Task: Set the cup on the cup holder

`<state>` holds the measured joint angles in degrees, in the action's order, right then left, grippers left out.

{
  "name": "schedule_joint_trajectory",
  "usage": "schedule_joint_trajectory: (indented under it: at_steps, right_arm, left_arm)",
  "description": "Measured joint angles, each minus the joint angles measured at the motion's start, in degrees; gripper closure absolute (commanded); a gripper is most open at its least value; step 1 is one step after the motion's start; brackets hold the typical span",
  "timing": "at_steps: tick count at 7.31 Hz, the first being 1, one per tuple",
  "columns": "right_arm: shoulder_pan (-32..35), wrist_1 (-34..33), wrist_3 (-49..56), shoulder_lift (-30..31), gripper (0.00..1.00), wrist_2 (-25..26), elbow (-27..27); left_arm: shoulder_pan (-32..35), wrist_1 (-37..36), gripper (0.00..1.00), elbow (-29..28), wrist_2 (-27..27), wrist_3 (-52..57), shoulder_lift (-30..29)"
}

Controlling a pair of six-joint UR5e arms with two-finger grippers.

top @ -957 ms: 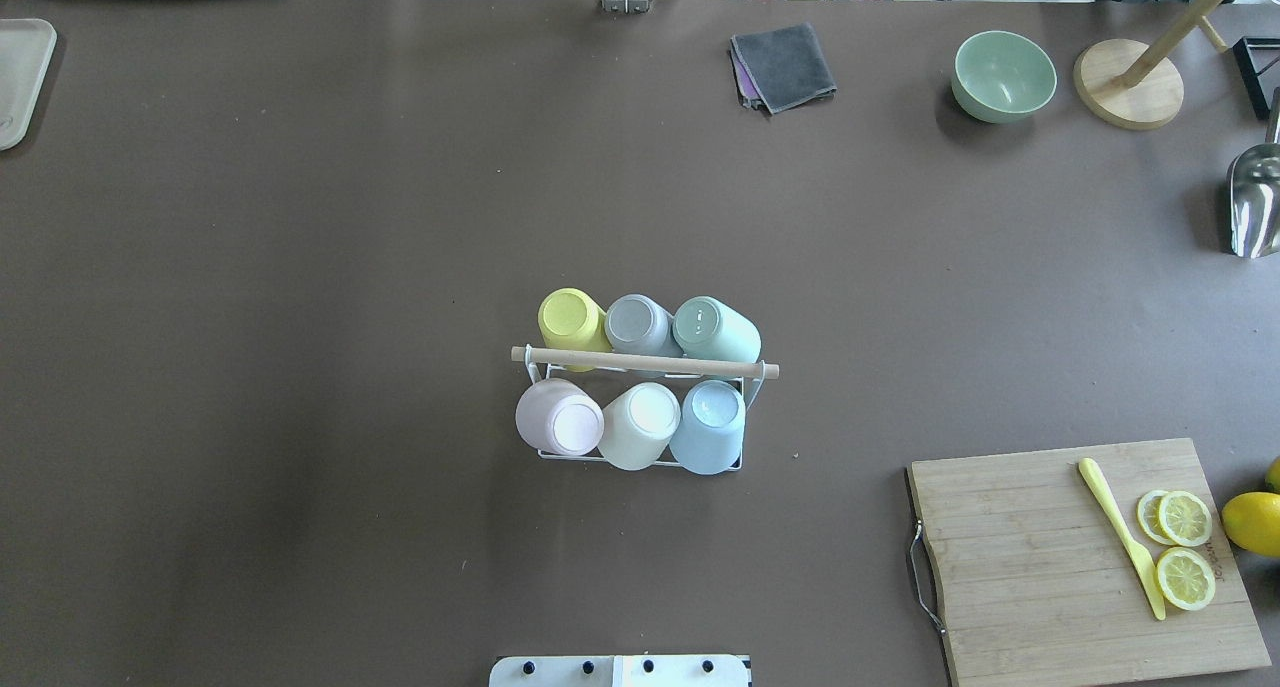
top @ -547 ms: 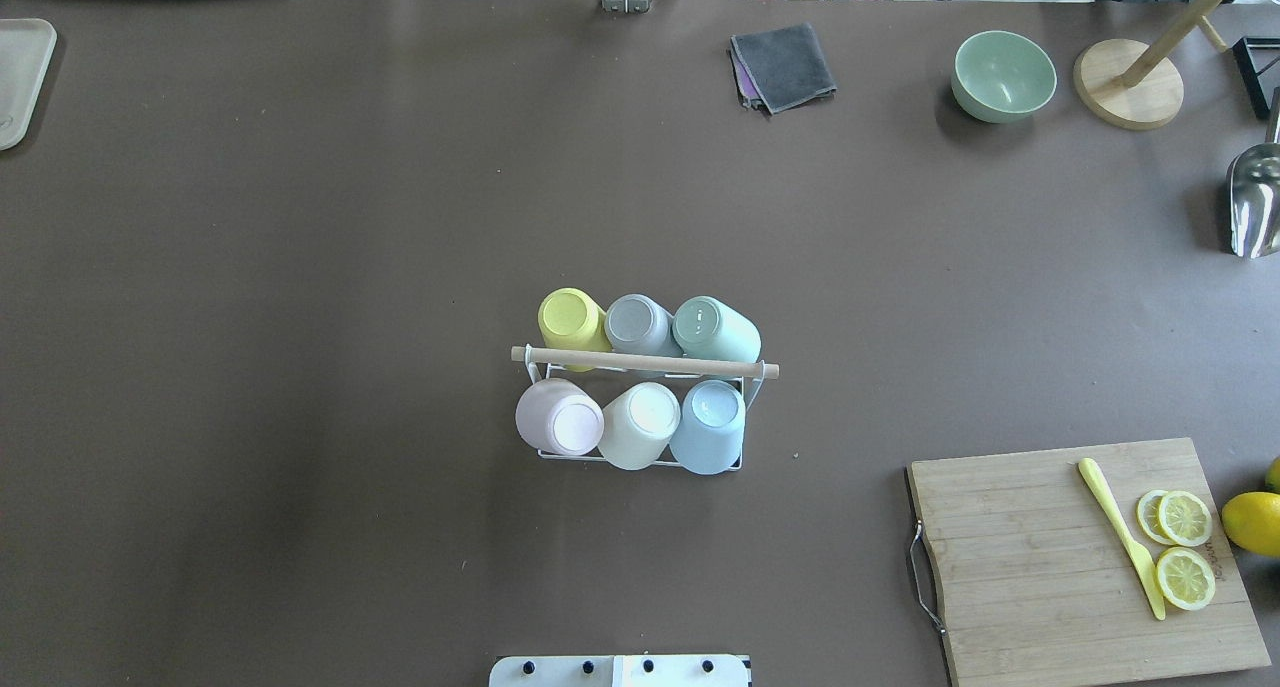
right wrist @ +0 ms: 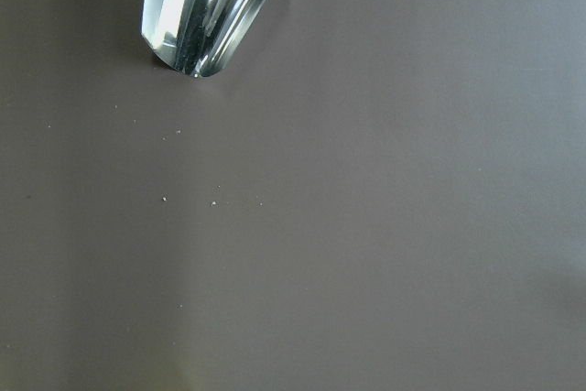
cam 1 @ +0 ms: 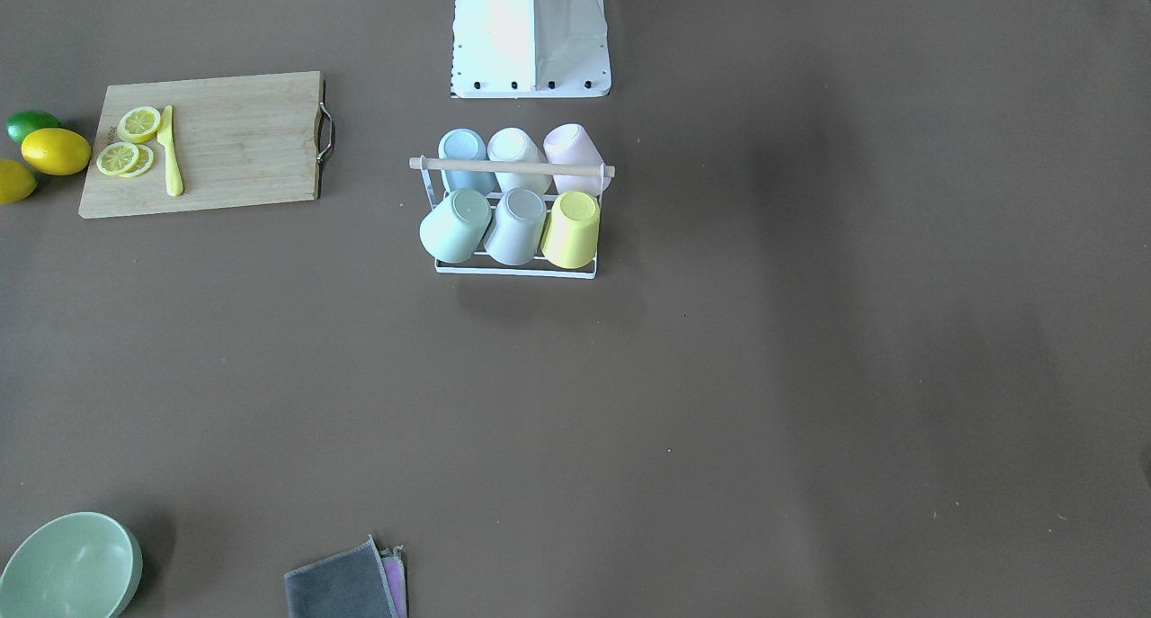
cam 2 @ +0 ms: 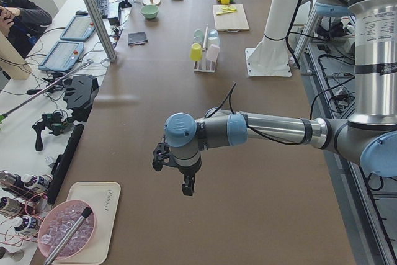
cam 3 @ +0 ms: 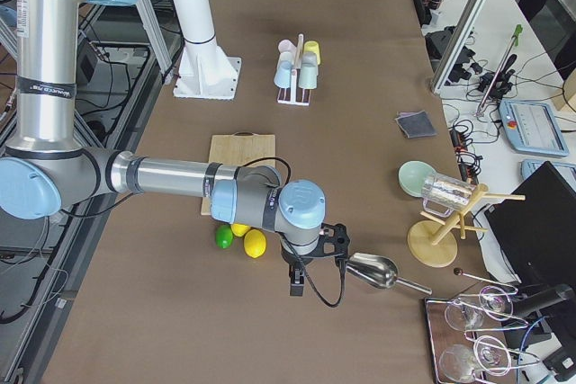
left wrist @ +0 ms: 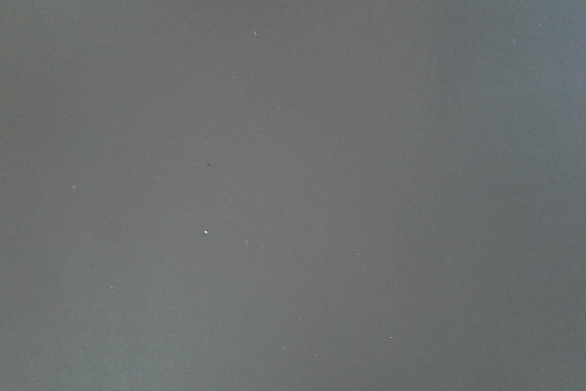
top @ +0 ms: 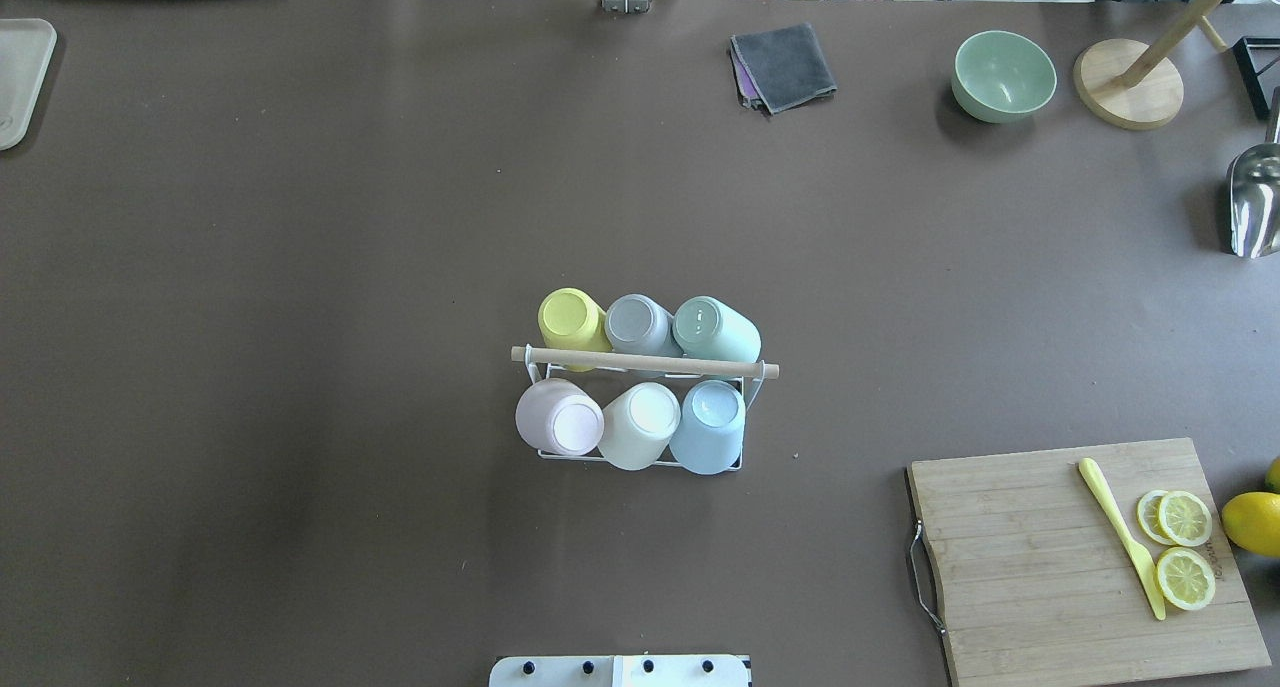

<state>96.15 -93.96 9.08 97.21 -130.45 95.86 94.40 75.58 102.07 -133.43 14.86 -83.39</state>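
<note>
The cup holder (top: pixel 645 362) is a white wire rack with a wooden rod across its top, standing mid-table near the robot base. Several pastel cups sit upside down on it: yellow (top: pixel 568 319), grey (top: pixel 638 324) and green (top: pixel 715 329) in the far row, pink (top: pixel 558 417), cream (top: pixel 640 425) and blue (top: pixel 708 425) in the near row. The rack also shows in the front-facing view (cam 1: pixel 511 165). My left gripper (cam 2: pixel 186 187) hangs over bare table far to the left; I cannot tell its state. My right gripper (cam 3: pixel 295 283) hangs far right by a scoop; I cannot tell its state either.
A cutting board (top: pixel 1080 557) with lemon slices (top: pixel 1185 547) and a yellow knife (top: pixel 1120 537) lies near right. A green bowl (top: pixel 1003 75), grey cloth (top: pixel 783 65), wooden stand (top: pixel 1128 82) and metal scoop (top: pixel 1255 202) lie at the far right; a tray (top: pixel 20 77) lies far left.
</note>
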Motion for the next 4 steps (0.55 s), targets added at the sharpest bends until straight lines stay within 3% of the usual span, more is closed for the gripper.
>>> schedule_joint_trajectory:
  at_steps: [4]
  right_arm:
    - [0.0,0.0,-0.3,0.0,0.0,0.0,-0.1]
  left_arm:
    - [0.0,0.1,0.01,-0.4,0.0,0.0,0.0]
